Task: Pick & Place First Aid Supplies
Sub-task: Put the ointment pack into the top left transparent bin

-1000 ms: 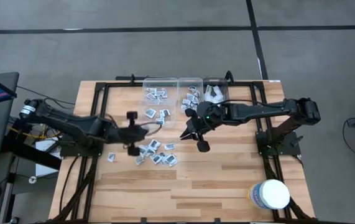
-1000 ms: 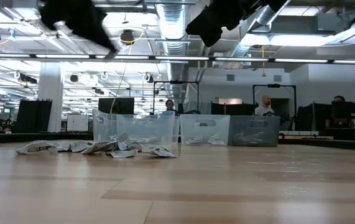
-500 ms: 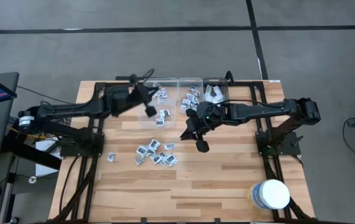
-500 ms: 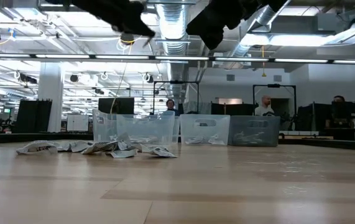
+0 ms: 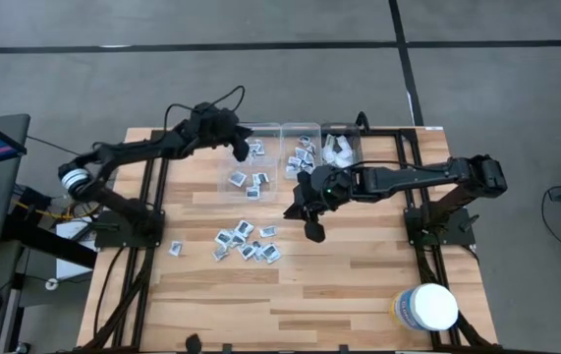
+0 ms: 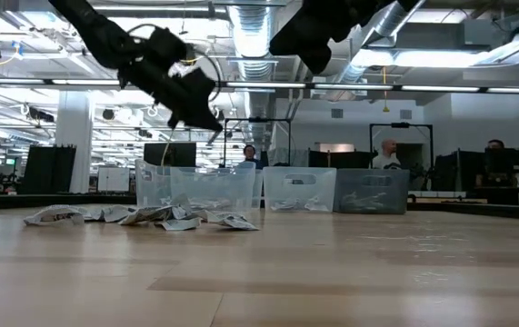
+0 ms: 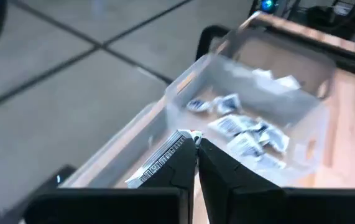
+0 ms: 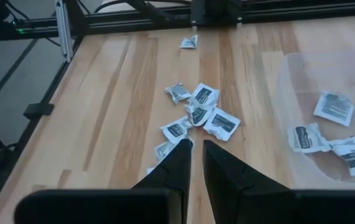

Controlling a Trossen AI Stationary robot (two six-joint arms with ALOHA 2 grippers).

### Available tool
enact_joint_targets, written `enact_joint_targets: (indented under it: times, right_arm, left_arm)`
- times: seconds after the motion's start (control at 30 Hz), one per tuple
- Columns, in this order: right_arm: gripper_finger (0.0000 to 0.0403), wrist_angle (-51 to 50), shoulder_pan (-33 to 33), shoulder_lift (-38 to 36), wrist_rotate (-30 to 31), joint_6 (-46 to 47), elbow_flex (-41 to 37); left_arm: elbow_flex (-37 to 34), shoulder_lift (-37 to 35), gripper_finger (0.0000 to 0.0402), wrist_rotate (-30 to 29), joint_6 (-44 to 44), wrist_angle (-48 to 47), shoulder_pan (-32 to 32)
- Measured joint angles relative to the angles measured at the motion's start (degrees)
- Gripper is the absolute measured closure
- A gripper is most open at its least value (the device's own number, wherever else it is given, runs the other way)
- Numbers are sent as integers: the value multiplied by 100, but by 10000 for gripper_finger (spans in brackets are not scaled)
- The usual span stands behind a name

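Several small square first aid packets [image 5: 246, 242] lie loose on the wooden table's middle left, and more lie in three clear bins [image 5: 282, 126] at the far edge. My left gripper [image 5: 240, 149] hangs over the leftmost bin [image 5: 231, 165], shut on one printed packet [image 7: 158, 164]. My right gripper [image 5: 311, 228] hovers high over the table's middle, to the right of the loose packets [image 8: 197, 112], its fingers shut with nothing plainly between them. My left gripper pinches the packet by one edge [image 7: 186, 138] between its two fingertips. The rest of the packet sticks out to one side of the fingers, lifted clear above the leftmost bin [image 7: 252, 93]. The fingers slant slightly down toward the table's right side.
A big white round tub [image 5: 427, 307] stands at the table's near right corner. Black frame rails [image 5: 152, 187] run along the table's left and right sides. Bare wood lies between the loose packets and the near edge. People sit far behind the bins [image 6: 386, 154].
My left gripper has swung from above the loose packets toward the table's far edge, rolling as it went, and now hangs over the leftmost bin with a packet. The loose packets on the table have stayed put.
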Motion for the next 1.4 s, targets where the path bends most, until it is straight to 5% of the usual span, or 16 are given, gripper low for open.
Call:
enact_joint_targets:
  times: [0.53, 0.77, 1.17, 1.4]
  right_arm:
    - [366, 0, 76, 0, 518, 239, 0]
    - [366, -9, 76, 0, 518, 224, 0]
    - [366, 0, -36, 50, 557, -74, 0]
    - [366, 2, -133, 50, 557, -218, 0]
  left_arm:
    - [0, 348, 319, 168, 187, -276, 159]
    - [-2, -140, 314, 73, 248, -910, 152]
    - [-2, -1847, 318, -2439, 949, -2409, -1128]
    - [-7, -2231, 319, -2833, 421, -3460, -2173]
